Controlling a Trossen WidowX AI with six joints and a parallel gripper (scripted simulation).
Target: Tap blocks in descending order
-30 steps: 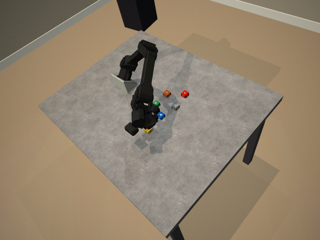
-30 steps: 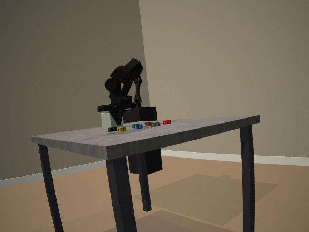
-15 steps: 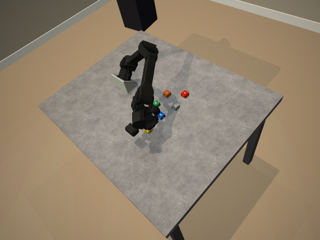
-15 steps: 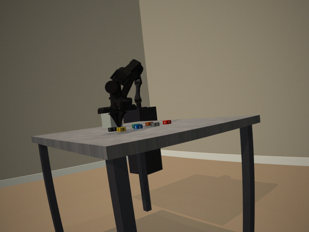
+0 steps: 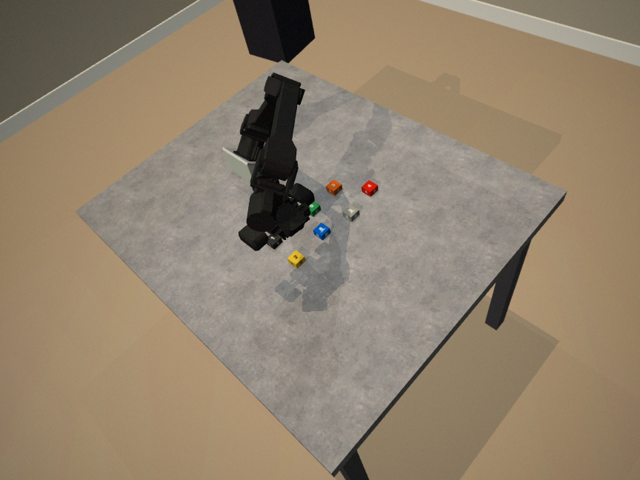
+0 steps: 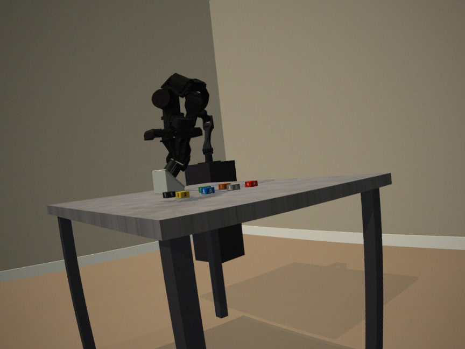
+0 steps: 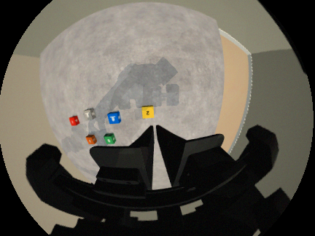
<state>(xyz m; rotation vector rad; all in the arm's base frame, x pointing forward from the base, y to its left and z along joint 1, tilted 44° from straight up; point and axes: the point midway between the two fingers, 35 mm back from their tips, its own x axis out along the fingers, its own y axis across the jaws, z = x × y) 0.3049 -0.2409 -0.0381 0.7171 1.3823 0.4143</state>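
My gripper (image 7: 154, 127) is shut and empty, raised above the table. Below it, a black block (image 5: 274, 241) (image 6: 169, 194) is partly covered by the gripper in the top view and hidden in the wrist view. A yellow block (image 5: 295, 259) (image 6: 182, 194) (image 7: 148, 112) shows a 2. A blue block (image 5: 321, 230) (image 6: 207, 190) (image 7: 114, 118), a green block (image 5: 314, 208) (image 7: 109, 138), a grey block (image 5: 350, 212) (image 6: 233, 187) (image 7: 90, 113), an orange block (image 5: 333, 187) (image 6: 224, 186) (image 7: 91, 139) and a red block (image 5: 369, 187) (image 6: 251, 183) (image 7: 74, 120) stand apart. Several digits are too small to read surely.
The blocks stand on a grey table (image 5: 413, 289) (image 6: 112, 204). A pale wedge-shaped piece (image 5: 238, 164) (image 6: 160, 182) stands by the arm's base. A black box-shaped pedestal (image 5: 273, 30) (image 6: 223, 170) is beyond the table's far corner. The arm's shadow falls across the blocks' area.
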